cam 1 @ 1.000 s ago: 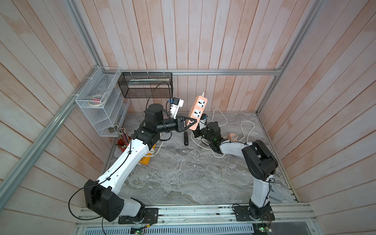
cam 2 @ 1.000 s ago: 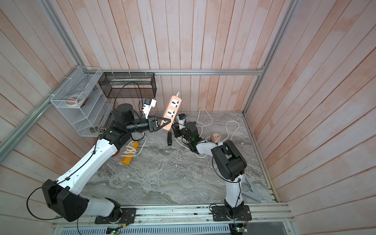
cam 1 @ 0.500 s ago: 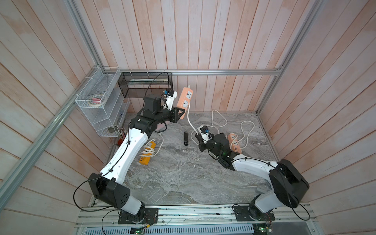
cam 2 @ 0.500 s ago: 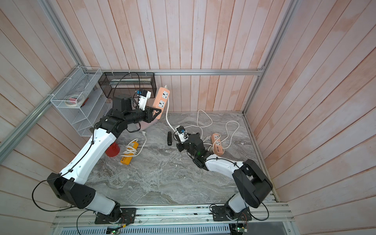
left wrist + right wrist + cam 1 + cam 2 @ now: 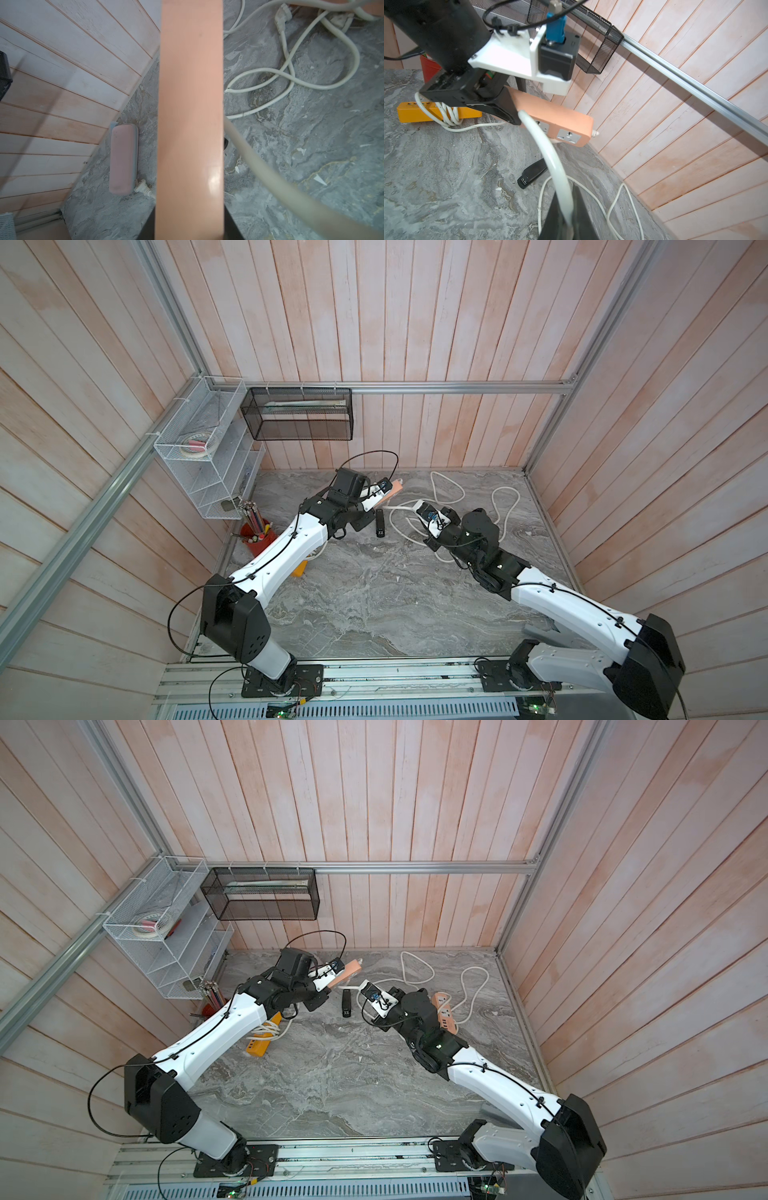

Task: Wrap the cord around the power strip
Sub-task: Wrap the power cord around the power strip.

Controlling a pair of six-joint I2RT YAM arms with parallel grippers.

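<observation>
Upper centre, our left gripper (image 5: pixel 376 506) is clamping the rigid-looking salmon plastic power strip (image 5: pixel 394 488), our right gripper (image 5: pixel 568 209) pinching its springy-looking white cord (image 5: pixel 548 153).

I count three power strips: a raised salmon strip (image 5: pixel 556 116), a salmon strip lying flat (image 5: pixel 445 1013) and a yellow strip (image 5: pixel 409 114). One pale pink case (image 5: pixel 123 159). One black stapler (image 5: pixel 379 522). One red pencil cup (image 5: pixel 259 541). Two wall baskets: a white wire rack (image 5: pixel 195 464) and a black mesh basket (image 5: pixel 299 423). The white cord (image 5: pixel 553 160) tangles past counting.
</observation>
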